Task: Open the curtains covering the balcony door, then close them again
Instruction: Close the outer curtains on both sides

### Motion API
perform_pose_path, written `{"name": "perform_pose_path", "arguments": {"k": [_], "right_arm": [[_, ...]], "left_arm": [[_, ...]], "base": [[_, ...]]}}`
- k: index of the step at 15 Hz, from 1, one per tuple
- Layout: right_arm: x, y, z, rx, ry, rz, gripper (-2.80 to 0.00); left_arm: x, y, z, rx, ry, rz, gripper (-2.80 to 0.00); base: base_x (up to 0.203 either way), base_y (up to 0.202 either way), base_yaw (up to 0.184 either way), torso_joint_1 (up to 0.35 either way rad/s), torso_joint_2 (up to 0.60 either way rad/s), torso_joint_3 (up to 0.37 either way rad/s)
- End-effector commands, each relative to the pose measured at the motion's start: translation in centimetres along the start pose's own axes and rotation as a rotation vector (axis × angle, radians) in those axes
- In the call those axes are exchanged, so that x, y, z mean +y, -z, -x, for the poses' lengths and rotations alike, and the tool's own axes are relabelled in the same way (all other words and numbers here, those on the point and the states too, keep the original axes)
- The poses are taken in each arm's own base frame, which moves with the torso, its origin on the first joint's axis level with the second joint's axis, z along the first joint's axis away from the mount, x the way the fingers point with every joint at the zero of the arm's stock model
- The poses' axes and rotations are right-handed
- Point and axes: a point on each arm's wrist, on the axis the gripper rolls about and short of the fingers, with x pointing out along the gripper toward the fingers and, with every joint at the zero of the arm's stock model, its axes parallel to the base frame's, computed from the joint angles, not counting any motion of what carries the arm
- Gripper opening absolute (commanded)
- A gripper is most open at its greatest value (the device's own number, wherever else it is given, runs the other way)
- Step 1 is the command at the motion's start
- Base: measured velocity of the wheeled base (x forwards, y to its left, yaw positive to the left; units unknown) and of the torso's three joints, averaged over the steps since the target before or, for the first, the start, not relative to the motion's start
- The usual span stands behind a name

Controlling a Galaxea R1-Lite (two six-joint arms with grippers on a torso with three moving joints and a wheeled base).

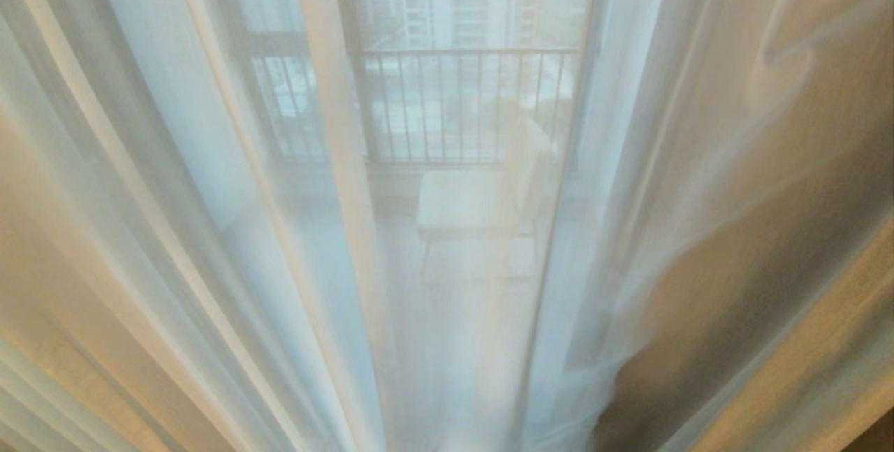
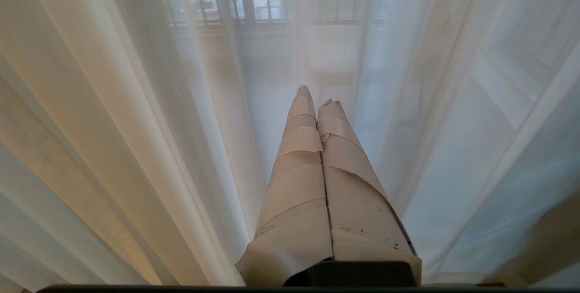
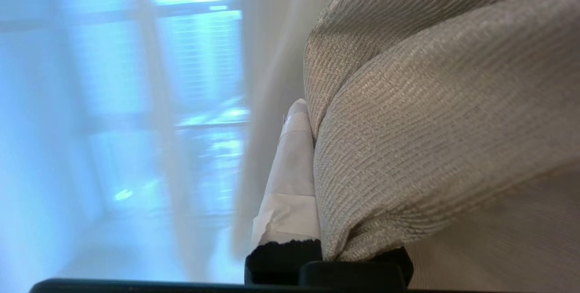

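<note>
Right gripper [image 3: 302, 116] clamped on drape [image 3: 430, 116], mid-pull; left gripper [image 2: 317, 100] closed, idle before sheers [image 2: 136, 103]. Next: probably steady sideways drag.

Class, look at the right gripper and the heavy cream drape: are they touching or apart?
Touching. In the right wrist view the woven drape lies draped over the right gripper, pressed flush along its taped finger, no gap showing.

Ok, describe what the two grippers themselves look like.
The left gripper has two long tapering fingers wrapped in overlapping strips of cream tape, frayed at the edges and lightly speckled with dark spots, on a black base. The right gripper shows one finger with the same pale tape and black base; the woven drape hides the rest.
</note>
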Motion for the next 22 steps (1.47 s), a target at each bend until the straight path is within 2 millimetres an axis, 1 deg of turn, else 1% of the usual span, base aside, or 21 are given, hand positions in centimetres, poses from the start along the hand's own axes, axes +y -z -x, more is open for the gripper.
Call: {"name": "perform_pose_path", "arguments": {"k": [1,5,8,9,13,17,22], "right_arm": [[1.4,-0.9,1.0,-0.026,-0.09,-0.012,-2.8],[2.9,-0.9,0.9,-0.029,-0.214,-0.051,-2.8],[3.3,-0.2,0.4,-0.013,-0.261,-0.041,-2.8],[3.7,0.1,0.1,-0.007,-0.298,-0.055,-2.8],[5.4,1.9,-1.6,0.024,-0.422,-0.061,-2.8],[6.4,3.7,-3.2,0.057,-0.473,-0.064,-2.8],[8.5,5.7,-4.9,0.09,-0.544,-0.075,-2.8]], "left_arm": [[0.0,0.0,0.0,-0.001,0.0,0.0,-2.8],[0.0,0.0,0.0,-0.001,0.0,0.0,-2.8],[0.0,0.0,0.0,-0.001,0.0,0.0,-2.8],[0.0,0.0,0.0,-0.001,0.0,0.0,-2.8],[0.0,0.0,0.0,-0.001,0.0,0.0,-2.8],[0.0,0.0,0.0,-0.001,0.0,0.0,-2.8],[0.0,0.0,0.0,-0.001,0.0,0.0,-2.8]], "base": [[0.0,0.0,0.0,0.0,0.0,0.0],[0.0,0.0,0.0,0.0,0.0,0.0],[0.0,0.0,0.0,0.0,0.0,0.0],[0.0,0.0,0.0,0.0,0.0,0.0],[0.0,0.0,0.0,0.0,0.0,0.0],[0.0,0.0,0.0,0.0,0.0,0.0],[0.0,0.0,0.0,0.0,0.0,0.0]]}}
